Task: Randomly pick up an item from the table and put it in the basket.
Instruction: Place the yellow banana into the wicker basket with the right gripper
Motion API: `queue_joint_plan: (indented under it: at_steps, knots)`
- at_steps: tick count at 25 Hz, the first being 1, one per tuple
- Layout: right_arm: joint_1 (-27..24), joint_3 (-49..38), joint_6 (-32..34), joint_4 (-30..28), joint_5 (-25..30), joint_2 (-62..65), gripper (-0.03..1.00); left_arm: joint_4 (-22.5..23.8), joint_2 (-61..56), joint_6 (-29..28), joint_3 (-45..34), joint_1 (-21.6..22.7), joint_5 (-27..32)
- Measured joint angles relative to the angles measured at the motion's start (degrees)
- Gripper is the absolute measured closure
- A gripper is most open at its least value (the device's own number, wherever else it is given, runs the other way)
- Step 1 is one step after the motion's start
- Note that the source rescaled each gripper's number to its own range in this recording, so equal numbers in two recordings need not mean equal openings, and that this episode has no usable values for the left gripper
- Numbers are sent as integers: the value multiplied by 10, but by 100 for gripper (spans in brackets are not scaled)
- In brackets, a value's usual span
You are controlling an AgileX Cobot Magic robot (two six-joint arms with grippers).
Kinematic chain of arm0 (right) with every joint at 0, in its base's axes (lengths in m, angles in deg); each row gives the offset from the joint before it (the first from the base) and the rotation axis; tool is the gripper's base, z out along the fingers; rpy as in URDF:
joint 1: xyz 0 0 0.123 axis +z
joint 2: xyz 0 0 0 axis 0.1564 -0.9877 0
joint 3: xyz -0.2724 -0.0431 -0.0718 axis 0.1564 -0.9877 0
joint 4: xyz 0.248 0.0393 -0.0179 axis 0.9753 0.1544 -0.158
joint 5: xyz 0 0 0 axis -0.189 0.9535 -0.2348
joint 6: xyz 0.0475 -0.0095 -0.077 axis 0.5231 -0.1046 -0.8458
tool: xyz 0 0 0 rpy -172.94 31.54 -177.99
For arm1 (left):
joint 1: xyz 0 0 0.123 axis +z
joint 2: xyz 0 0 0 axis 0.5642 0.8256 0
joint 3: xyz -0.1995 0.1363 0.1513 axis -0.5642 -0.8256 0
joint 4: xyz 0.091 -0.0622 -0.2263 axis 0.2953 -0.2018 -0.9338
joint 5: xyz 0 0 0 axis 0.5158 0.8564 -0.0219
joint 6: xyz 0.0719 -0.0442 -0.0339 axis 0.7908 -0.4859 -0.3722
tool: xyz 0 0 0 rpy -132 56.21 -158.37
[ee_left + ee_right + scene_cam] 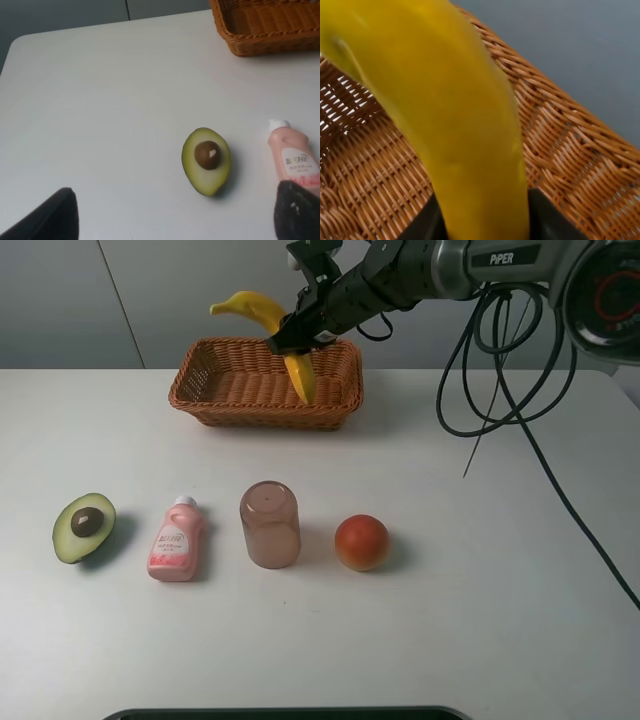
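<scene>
Right gripper (293, 338): jaws clamped on the banana (256, 308), gripping it about mid-length, above the basket.
Banana: in the air, tilted; one end points up and to the left, the other (302, 382) dips inside the basket near its right end. Contact with the wicker floor: cannot tell.
Basket (205, 400): at the back of the table (480, 590).
Left gripper (175, 216): jaws wide apart, holding nothing, fairly high over the table near the avocado half (206, 161).
Front row, left to right: avocado half, pink bottle (176, 542), overturned cup (269, 525), red-orange fruit (361, 542), well apart from the basket.
</scene>
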Motion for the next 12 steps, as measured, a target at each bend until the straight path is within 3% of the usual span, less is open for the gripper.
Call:
queue_joint_plan:
  at_steps: [12]
  knots:
    - [0,1,-1,0,-5,0,96,0,0,0,0,0,0]
